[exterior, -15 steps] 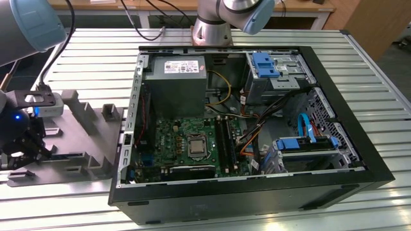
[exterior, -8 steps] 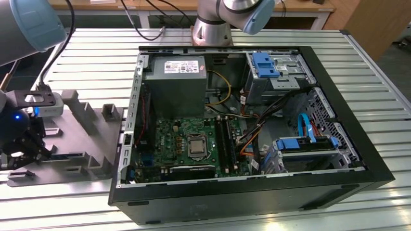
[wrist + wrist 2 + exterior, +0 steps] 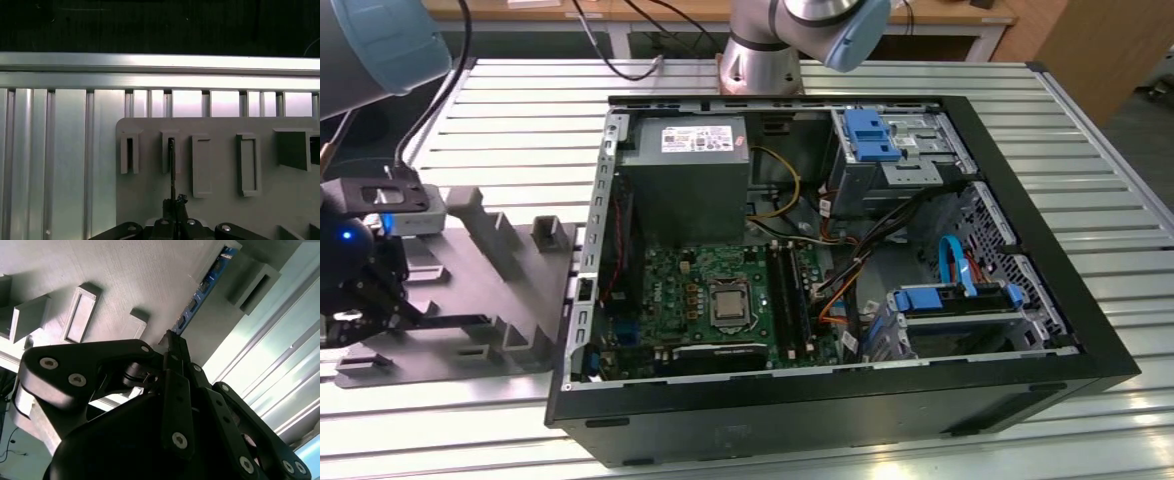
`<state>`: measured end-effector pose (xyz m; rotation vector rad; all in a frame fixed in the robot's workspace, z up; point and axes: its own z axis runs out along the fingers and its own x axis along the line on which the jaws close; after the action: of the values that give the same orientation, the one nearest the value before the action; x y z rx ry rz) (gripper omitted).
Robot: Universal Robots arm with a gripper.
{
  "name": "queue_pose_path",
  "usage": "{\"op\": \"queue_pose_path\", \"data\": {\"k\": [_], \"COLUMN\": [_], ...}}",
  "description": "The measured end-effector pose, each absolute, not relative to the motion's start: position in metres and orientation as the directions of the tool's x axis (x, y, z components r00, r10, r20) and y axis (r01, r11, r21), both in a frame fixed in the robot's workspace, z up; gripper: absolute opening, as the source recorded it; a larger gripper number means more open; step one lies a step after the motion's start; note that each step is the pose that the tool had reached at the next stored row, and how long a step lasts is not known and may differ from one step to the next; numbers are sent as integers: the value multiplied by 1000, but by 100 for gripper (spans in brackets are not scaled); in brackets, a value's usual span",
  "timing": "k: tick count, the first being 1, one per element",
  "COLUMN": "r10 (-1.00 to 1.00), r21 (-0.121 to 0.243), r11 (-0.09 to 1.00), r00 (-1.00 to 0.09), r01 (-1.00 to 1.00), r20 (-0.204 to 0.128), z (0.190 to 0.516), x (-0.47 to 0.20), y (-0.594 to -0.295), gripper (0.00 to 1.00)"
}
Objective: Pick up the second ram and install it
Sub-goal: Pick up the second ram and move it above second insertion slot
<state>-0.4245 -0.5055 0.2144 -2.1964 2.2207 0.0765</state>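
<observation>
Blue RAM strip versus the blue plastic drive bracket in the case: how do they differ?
The thin blue circuit-board RAM strip is flat and slender; the blue plastic drive bracket is chunky. The strip stands on edge on the grey fixture plate, outside the black computer case; the bracket sits inside it. The pincer is shut on the strip; nothing touches the bracket. Both are blue.

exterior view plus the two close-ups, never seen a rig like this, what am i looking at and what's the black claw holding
A robot arm works beside an open computer case on a slatted metal table. The exterior view comes from a camera off the arm. Both wrist views come from cameras riding on the arm, looking past its black gripper. The gripper is closed on the second ram, a thin blue memory strip whose far end sits in a slot of a grey holder beside the case.
</observation>
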Motion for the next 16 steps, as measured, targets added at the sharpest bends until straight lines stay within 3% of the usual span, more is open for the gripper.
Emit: {"op": "queue_pose_path", "data": {"k": [16], "r10": [-999], "r21": [23], "r11": [10], "r00": [-11], "r01": [-1000], "r20": [-47], "z": [256], "x": [-424], "y": [-505], "gripper": [12]}}
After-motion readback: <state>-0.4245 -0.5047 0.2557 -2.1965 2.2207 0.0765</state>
